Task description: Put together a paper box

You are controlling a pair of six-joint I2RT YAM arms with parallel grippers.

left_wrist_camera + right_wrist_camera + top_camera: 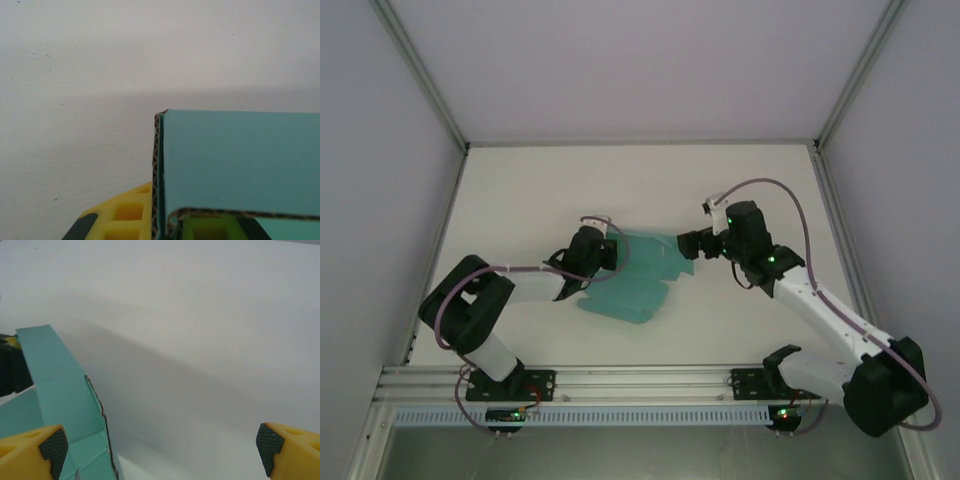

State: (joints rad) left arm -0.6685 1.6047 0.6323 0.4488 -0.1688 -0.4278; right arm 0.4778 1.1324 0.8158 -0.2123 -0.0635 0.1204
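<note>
One teal paper box, one white table, two black-and-white robot arms.

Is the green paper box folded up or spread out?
Mostly spread: the paper box lies open on the table, one flap raised.

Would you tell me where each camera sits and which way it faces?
Top external: above and behind the bases, looking down on table, both arms, paper box.
Left wrist: on the left arm, facing along its jaws shut on the box edge.
Right wrist: on the right arm, facing the table past open jaws.
Shared: all show the box.
</note>
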